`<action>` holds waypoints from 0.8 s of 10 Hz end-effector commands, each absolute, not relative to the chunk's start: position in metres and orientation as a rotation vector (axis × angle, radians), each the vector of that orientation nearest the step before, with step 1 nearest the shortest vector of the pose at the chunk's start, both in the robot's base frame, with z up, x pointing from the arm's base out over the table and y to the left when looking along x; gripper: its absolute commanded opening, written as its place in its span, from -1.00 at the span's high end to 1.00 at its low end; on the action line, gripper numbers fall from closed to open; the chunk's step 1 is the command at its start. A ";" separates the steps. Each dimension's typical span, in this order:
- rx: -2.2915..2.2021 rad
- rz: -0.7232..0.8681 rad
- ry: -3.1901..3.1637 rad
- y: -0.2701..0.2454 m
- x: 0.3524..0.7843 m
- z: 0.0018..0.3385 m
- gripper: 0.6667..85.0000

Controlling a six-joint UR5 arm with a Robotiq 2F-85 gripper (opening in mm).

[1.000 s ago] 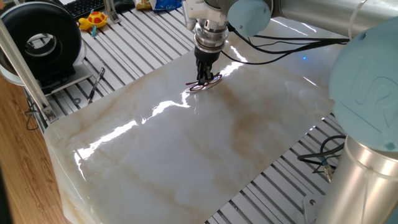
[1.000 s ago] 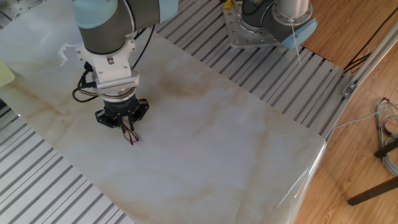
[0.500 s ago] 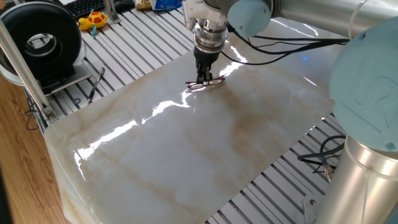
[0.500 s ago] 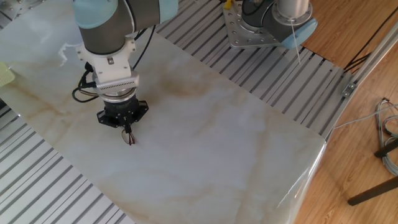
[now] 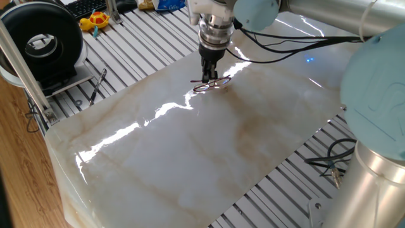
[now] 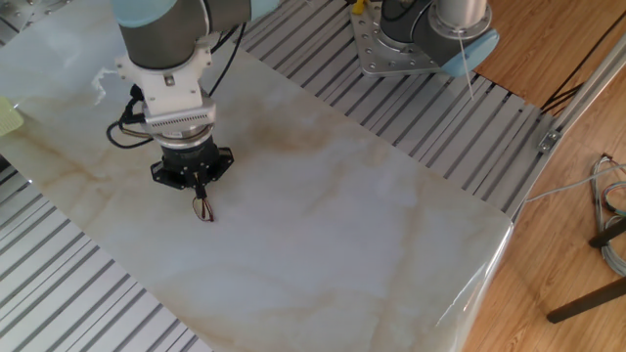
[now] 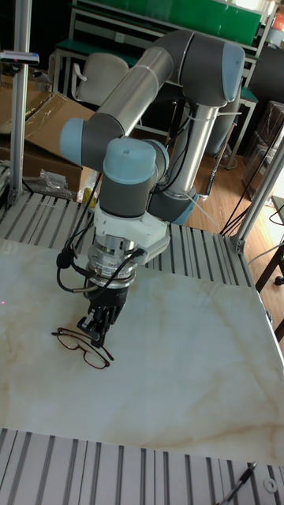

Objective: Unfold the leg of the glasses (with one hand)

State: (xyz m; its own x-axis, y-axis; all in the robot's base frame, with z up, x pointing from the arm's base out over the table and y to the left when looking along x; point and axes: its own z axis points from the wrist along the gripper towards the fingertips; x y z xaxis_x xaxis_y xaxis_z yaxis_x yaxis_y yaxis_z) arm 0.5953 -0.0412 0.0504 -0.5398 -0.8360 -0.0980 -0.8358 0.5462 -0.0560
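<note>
Since a second ago the tool [image 5: 209, 77] sits slightly higher and further toward the far side, and the glasses [image 5: 211, 84] are a touch further along the slab with it. Frame angle also changes a bit in the other fixed view.

Tool [image 7: 99, 335] state: points straight down, fingers drawn narrow, tips right at the glasses [image 7: 81, 348]. Looks pinched on a thin part of the frame near the hinge.

Glasses [image 6: 202, 207] location: held just off the marble-look table [image 5: 190, 158], far part of the slab in one fixed view, directly under the tool [image 6: 200, 194]. Tall fixed view shows two dark reddish rims side by side just below the fingertips, with one slim temple arm running alongside them. Second temple not resolvable.

Off the slab, on the slatted aluminium bed: black pen-like tool [image 5: 97, 86] at far left, well apart from the glasses. Black round fan-like unit [image 5: 43, 41] further left. Yellow toy [image 5: 95, 20] near the far edge. Black cables [image 5: 291, 39] loop from the wrist across the far right.
</note>
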 end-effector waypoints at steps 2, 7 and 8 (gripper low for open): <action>-1.342 0.020 2.723 -0.039 0.587 0.086 0.98; -1.292 0.010 2.732 -0.038 0.586 0.094 0.98; -1.289 0.009 2.732 -0.036 0.582 0.101 0.98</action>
State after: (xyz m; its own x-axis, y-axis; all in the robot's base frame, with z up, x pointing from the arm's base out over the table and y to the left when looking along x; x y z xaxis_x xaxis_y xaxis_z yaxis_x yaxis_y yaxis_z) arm 0.5867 -0.0398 0.0889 -0.6147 -0.7825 -0.0990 -0.7824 0.6208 -0.0489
